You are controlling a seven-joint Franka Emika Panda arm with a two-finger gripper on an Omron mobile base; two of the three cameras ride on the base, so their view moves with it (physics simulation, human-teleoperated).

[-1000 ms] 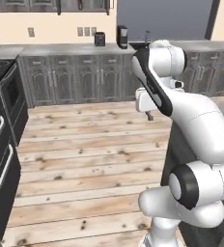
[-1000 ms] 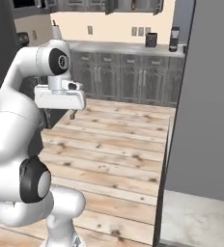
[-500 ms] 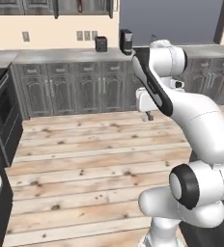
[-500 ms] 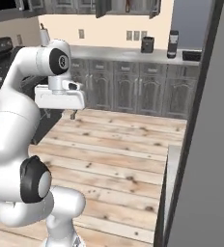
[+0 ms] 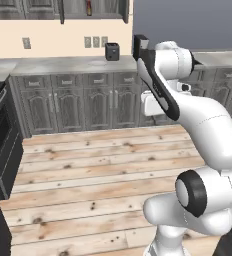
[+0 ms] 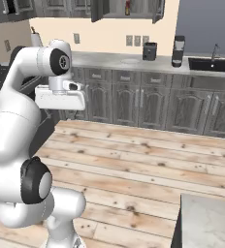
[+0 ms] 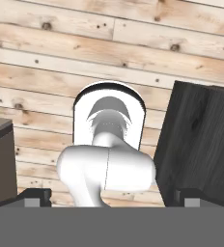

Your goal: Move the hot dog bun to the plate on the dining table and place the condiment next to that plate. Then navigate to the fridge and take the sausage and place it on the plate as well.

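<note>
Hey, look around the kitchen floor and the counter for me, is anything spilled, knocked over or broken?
Nothing stands out. The wooden floor shows no spill, the lower grey cabinet doors are shut, and the small black appliance stands upright on the counter.

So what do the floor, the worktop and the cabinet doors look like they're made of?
Floor: pale wooden planks with knots and visible seams, matte. Worktop: grey mottled surface, probably stone or marble, though it could be laminate. Cabinet doors: dark grey raised panels, apparently painted or stained wood.
</note>
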